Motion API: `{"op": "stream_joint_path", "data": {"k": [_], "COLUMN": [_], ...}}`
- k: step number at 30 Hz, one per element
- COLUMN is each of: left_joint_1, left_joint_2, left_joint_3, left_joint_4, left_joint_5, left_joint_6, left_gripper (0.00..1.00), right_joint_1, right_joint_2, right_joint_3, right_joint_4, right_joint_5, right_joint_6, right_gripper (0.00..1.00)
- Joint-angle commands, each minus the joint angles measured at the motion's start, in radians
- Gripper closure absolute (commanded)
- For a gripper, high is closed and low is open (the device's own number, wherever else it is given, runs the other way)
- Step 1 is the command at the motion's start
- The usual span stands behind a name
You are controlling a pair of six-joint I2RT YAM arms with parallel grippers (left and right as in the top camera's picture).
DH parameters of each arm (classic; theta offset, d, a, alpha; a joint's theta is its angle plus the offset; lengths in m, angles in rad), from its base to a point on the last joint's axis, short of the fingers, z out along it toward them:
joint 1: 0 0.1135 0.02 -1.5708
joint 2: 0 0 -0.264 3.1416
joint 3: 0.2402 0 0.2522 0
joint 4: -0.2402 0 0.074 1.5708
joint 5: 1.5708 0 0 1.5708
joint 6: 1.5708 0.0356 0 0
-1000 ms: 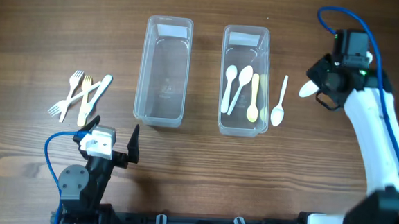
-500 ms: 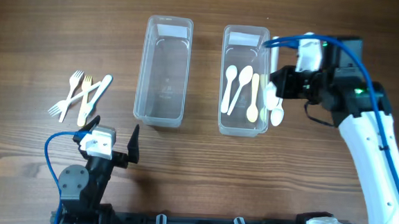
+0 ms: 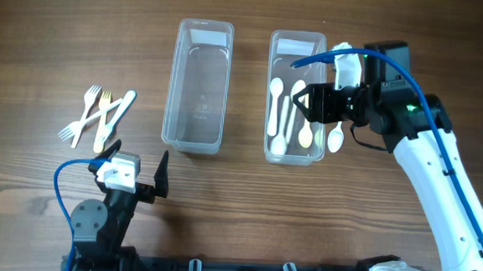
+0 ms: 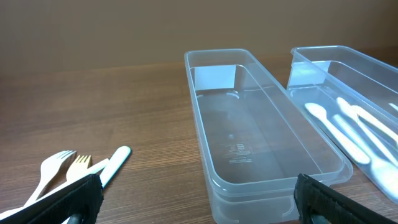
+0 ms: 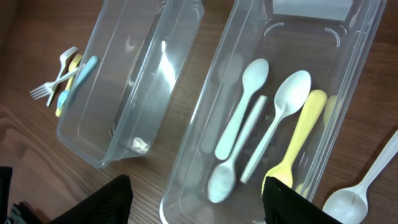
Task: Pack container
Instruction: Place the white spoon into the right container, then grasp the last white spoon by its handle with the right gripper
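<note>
Two clear containers stand side by side. The left container [image 3: 171,89] [image 4: 205,143] is empty. The right container [image 3: 272,70] [image 5: 198,118] holds several spoons: white ones [image 5: 235,127] and a yellow one [image 5: 298,137]. My right gripper [image 3: 309,103] [image 5: 196,202] hovers open over the near half of the right container, with nothing between its fingers. One white spoon [image 3: 335,140] [image 5: 364,190] lies on the table just right of that container. My left gripper [image 3: 133,183] [image 4: 199,205] stands wide open at the front left, empty, in front of the left container.
A small pile of white and yellow forks with a white handle [image 3: 98,117] [image 4: 68,168] lies on the wooden table left of the containers. The right arm [image 3: 436,181] reaches in from the right.
My right arm has swung left from beside the container to over it, carrying a white spoon. The gripper has opened and the spoon now lies in the right container. The left arm has not moved.
</note>
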Motion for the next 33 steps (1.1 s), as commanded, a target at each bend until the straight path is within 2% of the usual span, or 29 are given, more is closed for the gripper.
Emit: {"op": "stream_joint_path", "data": {"k": [1,4,6,7,13,23,33], "left_joint_1": [-0.006,-0.006,-0.006,-0.006,-0.006,-0.006,-0.006], "left_joint_2": [-0.007,-0.007,-0.007,-0.007,-0.007,-0.007,-0.007], "left_joint_3": [-0.008,-0.008,-0.008,-0.008,-0.008,-0.008,-0.008], "left_joint_4": [0.006,0.006,0.006,0.006,0.006,0.006,0.006], "left_joint_5": [0.005,0.005,0.005,0.005,0.005,0.005,0.005], "left_joint_6": [0.019,0.019,0.019,0.019,0.019,0.019,0.019], "left_gripper": [0.0,0.0,0.0,0.0,0.0,0.0,0.0], "right_joint_1": [0.002,-0.014,-0.021,-0.023,-0.038,-0.17,-0.198], "right_joint_2": [0.008,0.008,0.008,0.008,0.025,0.216,0.344], "right_joint_3": [-0.002,-0.002,-0.002,-0.002,-0.004,-0.004,-0.004], "right_joint_4": [-0.003,-0.032,-0.048,-0.06,-0.085,-0.037,0.037], "right_joint_5": [0.129,0.281,0.354,0.406,0.543,0.362,0.293], "right_joint_6": [0.116,0.215,0.203,0.2,0.151,0.096,0.072], "right_gripper": [0.33,0.33,0.33,0.3,0.3,0.31,0.34]}}
